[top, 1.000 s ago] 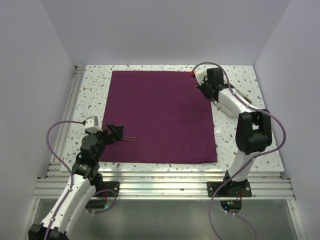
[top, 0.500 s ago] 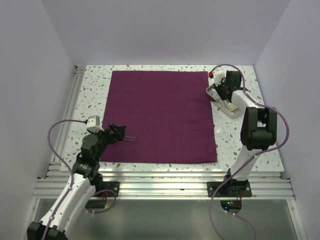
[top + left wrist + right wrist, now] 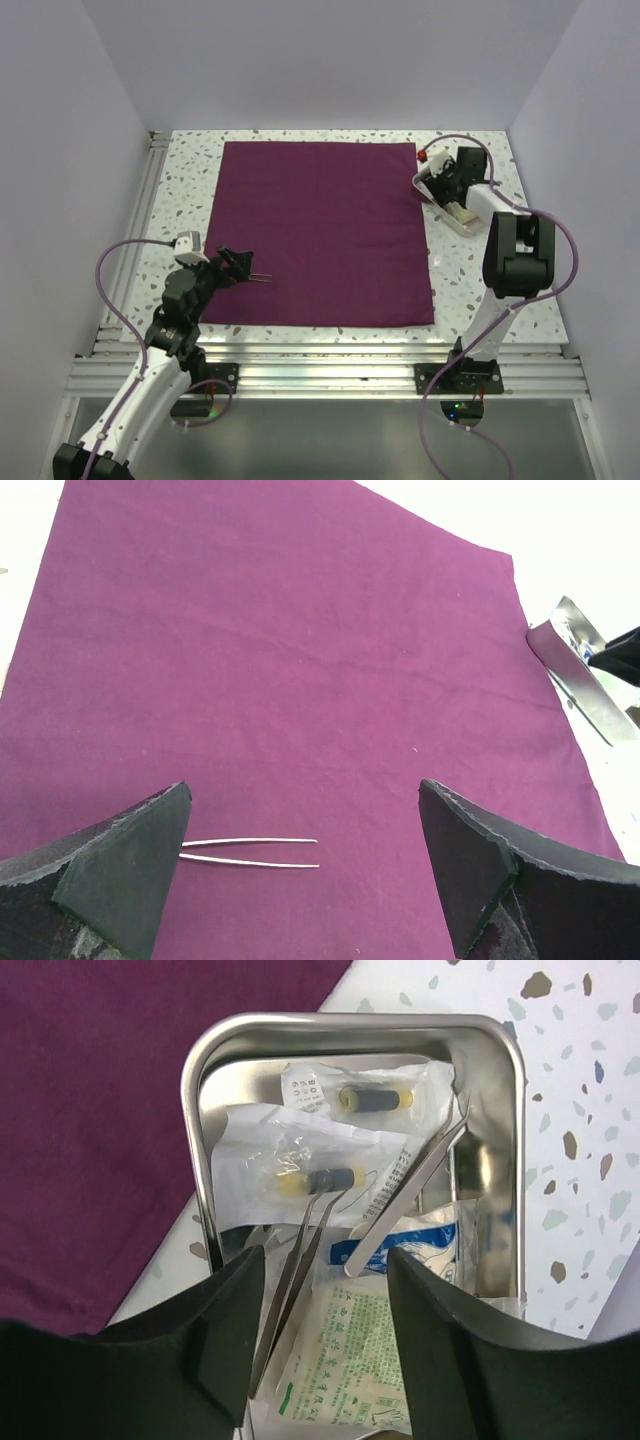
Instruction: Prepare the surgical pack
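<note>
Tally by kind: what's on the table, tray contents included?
Purple cloth: 1
Metal tray: 1
Tweezers: 3, one on the cloth, two in the tray
Sealed packets in the tray: 4 visible
Total: 9

I record a rectangular stainless-steel tray [image 3: 350,1022] with rounded corners, standing on the white speckled tabletop [image 3: 590,1110]. Inside it I find two clear sachets [image 3: 300,1165], each holding a dark capped item, and white paper packets [image 3: 350,1350] printed in green and blue. Two slim steel tweezers [image 3: 300,1260] lie across them. A third thin pair of steel tweezers [image 3: 250,852] lies well apart from the tray, prongs slightly parted.
</note>
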`<state>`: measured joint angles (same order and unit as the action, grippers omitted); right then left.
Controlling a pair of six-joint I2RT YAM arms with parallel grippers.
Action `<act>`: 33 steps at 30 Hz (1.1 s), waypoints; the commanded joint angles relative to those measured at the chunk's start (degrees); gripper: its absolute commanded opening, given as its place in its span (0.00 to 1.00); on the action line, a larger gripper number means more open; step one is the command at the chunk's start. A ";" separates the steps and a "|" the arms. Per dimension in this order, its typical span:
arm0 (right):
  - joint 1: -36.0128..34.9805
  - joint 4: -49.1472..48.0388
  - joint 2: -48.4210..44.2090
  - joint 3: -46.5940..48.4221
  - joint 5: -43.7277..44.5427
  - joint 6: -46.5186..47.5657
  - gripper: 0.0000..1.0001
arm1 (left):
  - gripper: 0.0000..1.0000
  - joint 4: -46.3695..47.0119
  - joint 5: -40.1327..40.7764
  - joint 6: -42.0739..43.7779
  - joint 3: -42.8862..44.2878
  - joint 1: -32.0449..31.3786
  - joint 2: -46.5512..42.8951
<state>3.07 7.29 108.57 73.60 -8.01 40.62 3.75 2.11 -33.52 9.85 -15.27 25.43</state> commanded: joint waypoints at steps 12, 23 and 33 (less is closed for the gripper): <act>-14.30 -4.66 -16.29 -3.03 2.81 -19.00 0.99 | 1.00 2.67 0.53 0.82 1.05 -0.47 0.93; -35.67 9.86 -18.30 -1.43 16.10 -46.24 0.99 | 1.00 -1.37 5.88 2.58 2.19 -0.47 -0.56; -37.70 2.39 -31.40 -16.03 6.71 -53.62 0.99 | 1.00 -15.08 4.66 -2.86 10.45 -0.47 2.52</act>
<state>-34.83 14.17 81.38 59.13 3.36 -8.05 -7.20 7.97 -33.61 17.04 -15.46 27.27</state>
